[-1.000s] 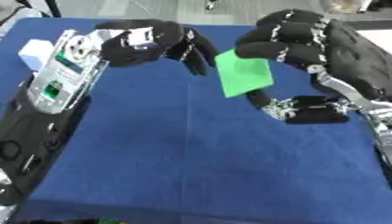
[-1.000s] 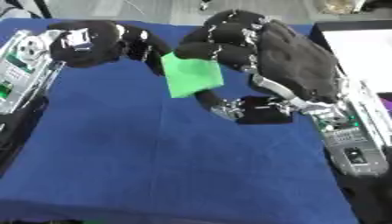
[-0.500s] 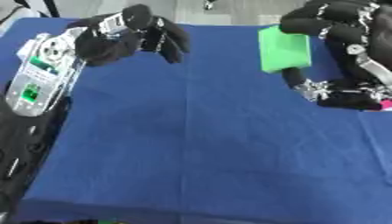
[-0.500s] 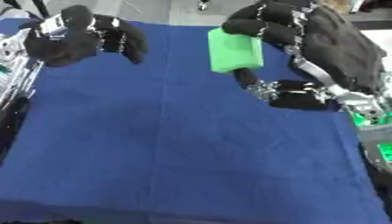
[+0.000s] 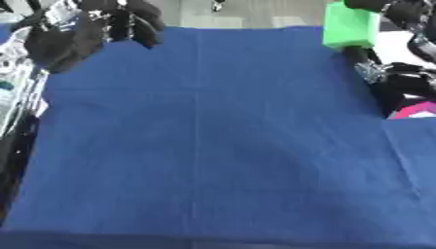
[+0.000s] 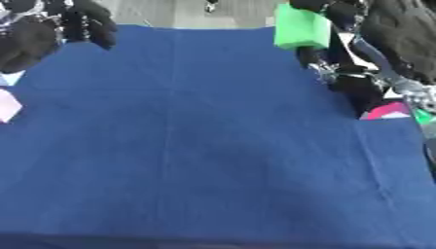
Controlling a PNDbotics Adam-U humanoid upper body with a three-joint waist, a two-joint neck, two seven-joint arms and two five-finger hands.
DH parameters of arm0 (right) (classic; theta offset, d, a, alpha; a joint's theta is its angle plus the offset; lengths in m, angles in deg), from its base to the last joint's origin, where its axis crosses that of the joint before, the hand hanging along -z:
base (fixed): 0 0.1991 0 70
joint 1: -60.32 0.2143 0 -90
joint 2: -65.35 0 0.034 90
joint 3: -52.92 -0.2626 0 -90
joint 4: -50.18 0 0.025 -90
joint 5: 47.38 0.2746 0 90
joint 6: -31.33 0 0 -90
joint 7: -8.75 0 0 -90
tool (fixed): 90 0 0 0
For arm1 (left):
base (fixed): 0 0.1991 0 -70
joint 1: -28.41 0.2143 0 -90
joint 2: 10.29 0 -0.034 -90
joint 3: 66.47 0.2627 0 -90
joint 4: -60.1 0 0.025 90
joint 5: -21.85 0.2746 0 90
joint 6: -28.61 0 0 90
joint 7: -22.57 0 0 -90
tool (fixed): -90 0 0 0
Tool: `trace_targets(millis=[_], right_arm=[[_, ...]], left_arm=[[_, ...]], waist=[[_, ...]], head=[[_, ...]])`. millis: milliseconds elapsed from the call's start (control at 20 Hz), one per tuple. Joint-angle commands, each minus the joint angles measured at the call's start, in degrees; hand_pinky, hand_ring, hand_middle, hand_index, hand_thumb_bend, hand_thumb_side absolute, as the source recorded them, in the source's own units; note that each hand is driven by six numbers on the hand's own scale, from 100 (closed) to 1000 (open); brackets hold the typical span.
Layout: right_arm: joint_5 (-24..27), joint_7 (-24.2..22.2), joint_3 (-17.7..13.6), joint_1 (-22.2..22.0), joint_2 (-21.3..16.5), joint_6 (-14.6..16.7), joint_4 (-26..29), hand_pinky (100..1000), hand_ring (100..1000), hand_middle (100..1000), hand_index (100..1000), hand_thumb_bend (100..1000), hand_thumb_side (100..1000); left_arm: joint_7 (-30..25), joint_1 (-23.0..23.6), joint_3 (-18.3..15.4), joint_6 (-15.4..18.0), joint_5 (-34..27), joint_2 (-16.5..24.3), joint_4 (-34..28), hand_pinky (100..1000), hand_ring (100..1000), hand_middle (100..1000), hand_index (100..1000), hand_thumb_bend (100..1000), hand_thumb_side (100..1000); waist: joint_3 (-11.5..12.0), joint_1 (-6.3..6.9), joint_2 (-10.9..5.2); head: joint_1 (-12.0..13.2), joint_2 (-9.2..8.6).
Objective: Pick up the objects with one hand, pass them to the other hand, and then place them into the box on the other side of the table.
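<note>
A bright green block [image 6: 300, 27] hangs above the table's far right edge, held from the right by my right hand [image 6: 388, 26], whose black fingers curl round its top. My left hand [image 5: 85, 29] is at the far left corner, over the cloth's edge, with its fingers curled downward and nothing in them. The two hands are far apart. The box on the right shows only as a white top, a black side and something pink on its front, behind the right arm.
A blue cloth [image 5: 204, 146] covers the table. At the left edge lie a pale pink shape [image 6: 7, 104] and a light blue one [image 6: 10, 78]. My left arm [image 5: 13, 92] runs along the left side.
The hands have drawn apart: the right hand has carried the green block to the right, the left hand has pulled back to the far left corner. The view has also shifted.
</note>
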Motion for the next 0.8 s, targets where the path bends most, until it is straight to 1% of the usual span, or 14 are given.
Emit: trace_targets(millis=[50, 250, 500, 650, 800], right_arm=[[-1.54, 2.39, -1.85, 2.16, -2.48, -1.42, -3.69, 774, 692, 480, 858, 186, 100], [-1.86, 4.44, -2.84, 5.00, -3.63, -2.69, -10.34, 773, 687, 477, 857, 174, 100], [-2.07, 6.04, -3.56, 8.29, -4.48, -3.48, -19.38, 774, 680, 474, 857, 147, 100], [-2.21, 6.82, -4.51, 10.63, -4.40, -4.36, -26.57, 777, 672, 470, 858, 102, 100], [-1.87, 7.83, -5.56, 12.97, -4.13, -5.22, -33.28, 778, 667, 468, 859, 100, 100]], left_arm=[[1.02, 0.30, -1.36, 0.20, -0.43, 0.71, -2.81, 781, 729, 722, 846, 497, 969], [1.05, 1.91, -2.02, 0.02, -0.57, -0.05, -4.45, 781, 728, 719, 844, 482, 957], [0.69, 3.50, -2.45, 0.06, -0.58, -0.96, -6.24, 781, 727, 716, 841, 473, 951], [0.47, 4.48, -2.62, 0.02, -0.55, -1.68, -7.15, 781, 727, 715, 841, 466, 949], [0.40, 5.25, -2.82, -0.10, -0.55, -2.20, -7.97, 781, 727, 715, 841, 463, 947]], waist=[[0.16, -0.01, -1.17], [0.54, 0.08, -1.13], [1.09, 0.27, -0.98], [1.55, 0.53, -0.87], [1.95, 0.74, -0.75]], head=[[-1.49, -0.20], [-2.62, 0.01], [-3.58, 0.25], [-4.08, 0.21], [-4.26, 0.20]])
